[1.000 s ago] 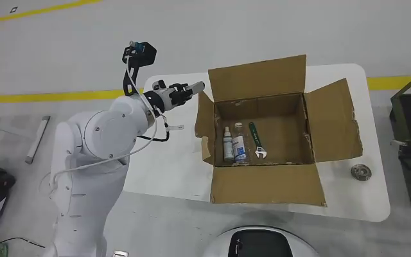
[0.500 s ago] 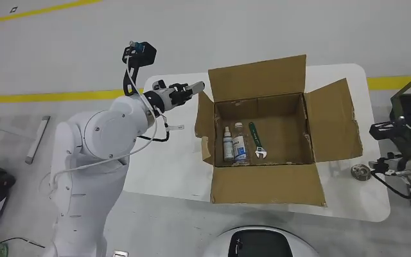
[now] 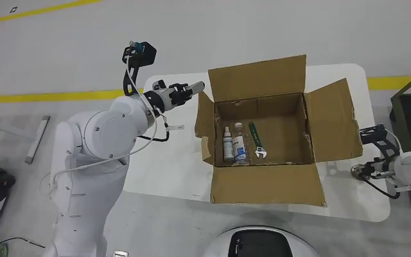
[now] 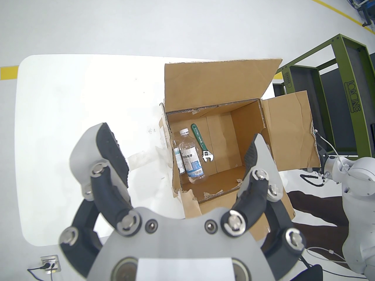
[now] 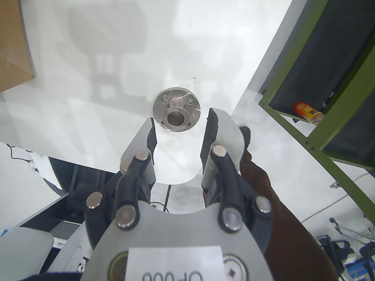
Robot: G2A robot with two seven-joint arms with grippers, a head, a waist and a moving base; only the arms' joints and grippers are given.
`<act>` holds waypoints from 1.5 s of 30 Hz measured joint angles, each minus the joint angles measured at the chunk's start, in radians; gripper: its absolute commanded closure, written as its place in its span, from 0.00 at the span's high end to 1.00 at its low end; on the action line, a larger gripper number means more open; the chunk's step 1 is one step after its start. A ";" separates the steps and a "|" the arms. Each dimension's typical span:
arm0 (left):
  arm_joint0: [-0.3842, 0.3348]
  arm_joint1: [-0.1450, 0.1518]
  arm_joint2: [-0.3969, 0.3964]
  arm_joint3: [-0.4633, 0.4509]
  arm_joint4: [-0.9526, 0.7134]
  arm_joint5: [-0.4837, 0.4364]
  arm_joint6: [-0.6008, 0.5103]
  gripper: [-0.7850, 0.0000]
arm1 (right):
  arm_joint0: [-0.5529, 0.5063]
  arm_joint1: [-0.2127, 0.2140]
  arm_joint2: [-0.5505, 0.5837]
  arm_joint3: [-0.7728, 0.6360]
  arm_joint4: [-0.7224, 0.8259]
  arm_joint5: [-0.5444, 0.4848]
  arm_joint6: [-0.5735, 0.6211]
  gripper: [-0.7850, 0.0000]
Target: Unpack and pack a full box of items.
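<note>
Three items lie inside the open box (image 3: 266,185) in the middle of the top view: a clear bottle (image 3: 239,146), a smaller white bottle (image 3: 228,145) and a green-handled wrench (image 3: 256,141). A fourth, a metal flange (image 5: 176,109), sits on the desk (image 3: 173,167) at the right of the frame, just past the box's right flap. The right gripper (image 5: 180,124) hangs over it, fingers moderately apart and holding nothing, with the flange's near edge showing between their tips. For a good grip it should probably advance until the pads straddle the whole disc, drop close to the desk, then close squarely across the diameter, since the thin polished rim could slip. The left gripper (image 4: 180,131) hangs at the upper left, near the box's corner, fingers spread wide and empty.
</note>
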 measured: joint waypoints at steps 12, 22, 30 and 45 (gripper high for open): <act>0.000 0.000 0.000 0.000 0.000 0.000 0.000 1.00 | 0.018 0.007 -0.026 0.038 0.004 0.014 -0.005 0.43; 0.000 0.000 0.000 0.000 0.000 0.000 0.000 1.00 | 0.005 0.007 -0.034 0.052 0.012 0.011 -0.030 0.40; 0.000 0.000 0.000 0.000 0.000 0.000 0.000 1.00 | 0.004 0.008 -0.041 0.068 0.017 0.014 -0.048 0.36; 0.000 0.000 0.000 0.000 0.000 0.000 0.000 1.00 | 0.015 0.008 -0.065 0.091 0.020 0.019 -0.062 0.22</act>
